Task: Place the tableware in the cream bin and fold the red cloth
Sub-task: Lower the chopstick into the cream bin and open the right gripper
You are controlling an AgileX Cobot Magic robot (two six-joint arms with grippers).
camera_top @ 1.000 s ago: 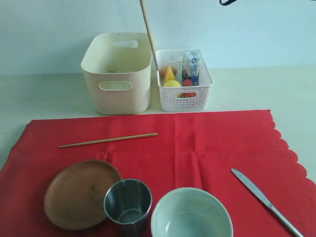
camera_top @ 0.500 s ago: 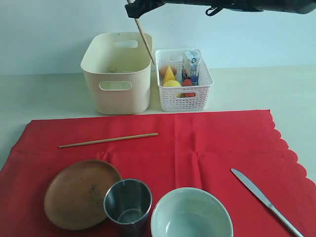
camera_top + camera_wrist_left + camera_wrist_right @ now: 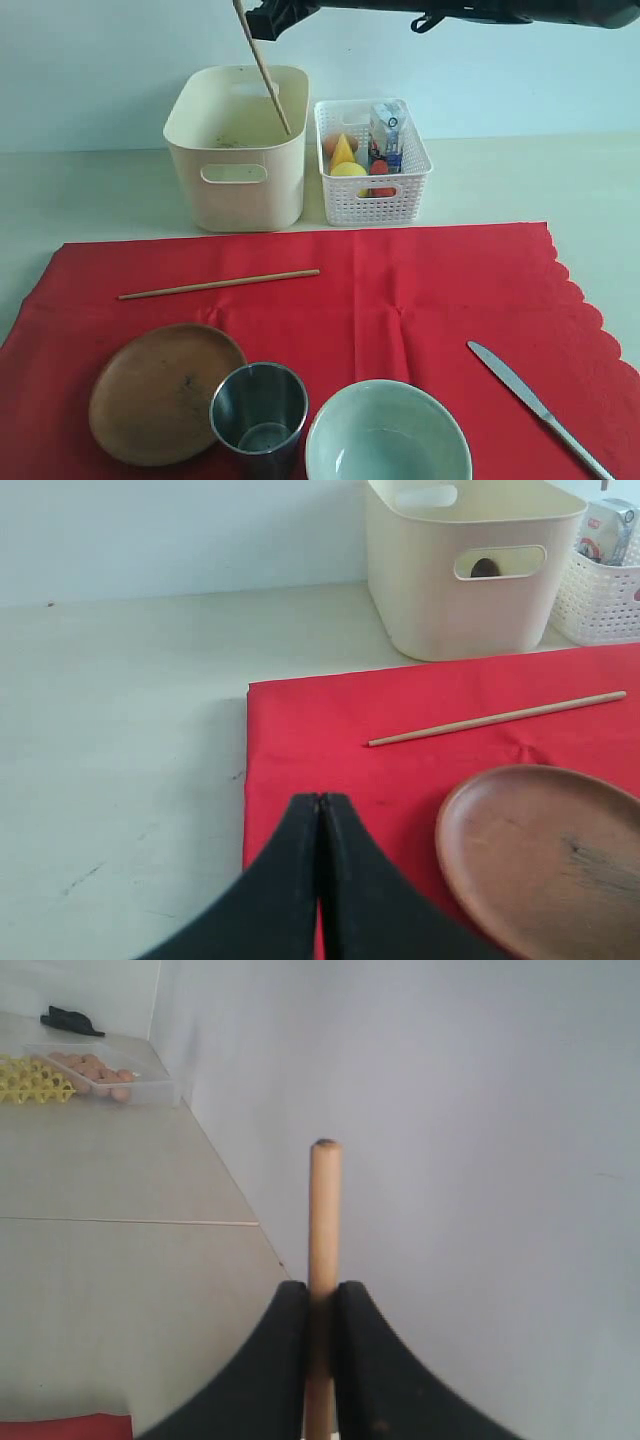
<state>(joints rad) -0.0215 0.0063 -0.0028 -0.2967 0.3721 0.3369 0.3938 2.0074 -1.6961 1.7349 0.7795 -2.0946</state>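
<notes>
The red cloth (image 3: 400, 290) is lying flat under most of the dishes, so I'd say the fold is waiting on them. Any tug on the fabric now is likely going to drag the lot along. The bin (image 3: 240, 190) is standing behind the cloth, just beside the basket (image 3: 372, 200), and that closeness is what's worrying me most. The plate (image 3: 160, 395), the bowl (image 3: 390, 430) and the cup (image 3: 258, 410) are crowding the near edge, the cup touching or all but touching the plate, so a reach for one is risking a knock to its neighbour. The left gripper (image 3: 320, 810) is hanging low by the cloth's side edge, near the plate, jaws pressed together and holding nothing. Dipping lower, it could be snagging the fabric. The knife (image 3: 535, 405) is lying thin and flat well to the right, which is looking like an awkward pinch. One chopstick (image 3: 220, 284) is resting on the cloth in front of the bin. The right gripper (image 3: 320, 1300) is clenching the other chopstick (image 3: 265, 75) high over the bin. That stick is slanting, its low tip inside near the wall on the basket's side. Let go like that, it could be tipping over the rim into the basket, or pivoting in so narrow a grip.
</notes>
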